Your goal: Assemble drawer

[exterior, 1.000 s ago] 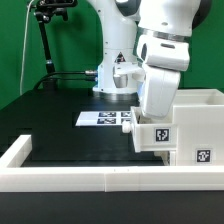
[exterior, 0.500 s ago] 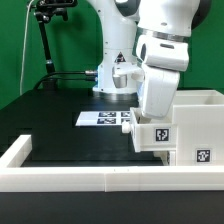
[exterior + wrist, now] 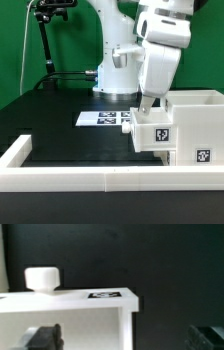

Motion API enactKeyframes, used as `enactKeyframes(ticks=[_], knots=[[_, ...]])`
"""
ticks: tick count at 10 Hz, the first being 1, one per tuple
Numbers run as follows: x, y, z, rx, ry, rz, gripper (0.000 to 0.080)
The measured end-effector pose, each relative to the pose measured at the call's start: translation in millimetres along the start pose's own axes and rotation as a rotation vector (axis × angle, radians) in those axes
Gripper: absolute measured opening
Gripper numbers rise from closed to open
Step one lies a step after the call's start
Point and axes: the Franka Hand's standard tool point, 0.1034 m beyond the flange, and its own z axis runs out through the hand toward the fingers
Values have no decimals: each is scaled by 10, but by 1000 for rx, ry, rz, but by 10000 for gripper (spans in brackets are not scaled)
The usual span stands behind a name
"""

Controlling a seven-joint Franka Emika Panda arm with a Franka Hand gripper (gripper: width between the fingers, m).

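The fingers (image 3: 126, 338) stand wide apart and hold nothing, their two dark tips at opposite edges of the wrist view with part of the white tray and black counter (image 3: 170, 269) between them. One fingertip (image 3: 42, 336) sits just inside the white tray's open top. In the exterior view the arm's white wrist hangs over the drawer (image 3: 185, 125) on that view's right, above the small tray (image 3: 152, 132) that juts from the side of the tall hollow box (image 3: 198, 120).

The tray's knob (image 3: 41, 280) juts sideways from its outer end face, with a square marker tag (image 3: 104, 295) on the upright face around the corner. In the exterior view the tray's tagged face looks toward the camera; its long axis appears to run level, out from the box toward that view's left, though the arm hides a little of it. The box stands upright on the counter, open side up, another tag on its lower front.

The step in hand looks to be lifting the opening fingers out of this tray in the box, and the tray seems partly in. A next move would call for bringing the open fingers up and away from the tray, squarely, so that the lift does not skew it. The marker board (image 3: 105, 118) lies flat farther back.
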Motion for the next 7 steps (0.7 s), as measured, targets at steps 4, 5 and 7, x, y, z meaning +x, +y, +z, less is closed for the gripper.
enactKeyframes(ticks=[4, 5, 7], knots=[[-362, 14, -271, -11, -15, -23, 649], [-507, 8, -245, -6, -16, -52, 649], [-522, 2, -230, -2, -8, -44, 649]])
